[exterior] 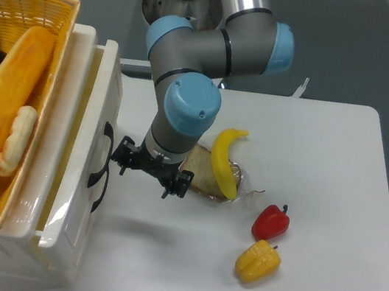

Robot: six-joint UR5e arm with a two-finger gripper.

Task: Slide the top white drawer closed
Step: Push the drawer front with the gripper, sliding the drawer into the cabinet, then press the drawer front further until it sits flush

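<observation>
The top white drawer [84, 172] sticks out a little at the left of the worktop [330, 138], its black handle [101, 167] facing right. The tool [150, 168] hangs just right of that handle, fingers spread and holding nothing. A flat, level push leftward on the front panel should seat it. The banana [226, 158], bread [208, 178] and two peppers [270, 222] lie right, out of the way; the basket [24, 5] sits on top.

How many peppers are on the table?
2. The red pepper lies on the white table right of the banana; the yellow pepper sits just below it, nearer the front edge. The arm could hide more.
</observation>
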